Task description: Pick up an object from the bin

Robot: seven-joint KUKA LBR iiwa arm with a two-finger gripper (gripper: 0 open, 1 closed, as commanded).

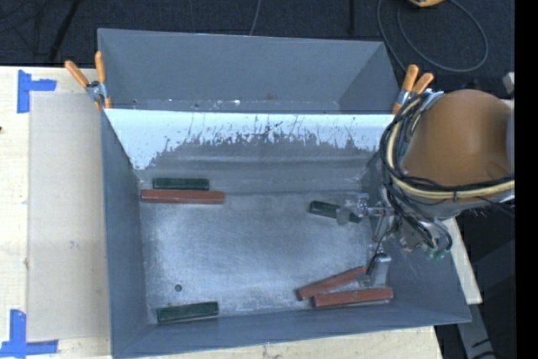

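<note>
Red-brown bar (330,284) lies slanted, its right end beneath the gripper (375,255); gripper's opening unclear.

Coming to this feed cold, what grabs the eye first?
The arm's orange wrist cover looms over the right rim of the bin, its gripper down by two red-brown bars lying together at the floor's lower right. At upper left, a dark green bar lies beside another red-brown bar.

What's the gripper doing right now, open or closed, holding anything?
Gripper: cannot be told, near the red-brown bars at lower right.
</note>
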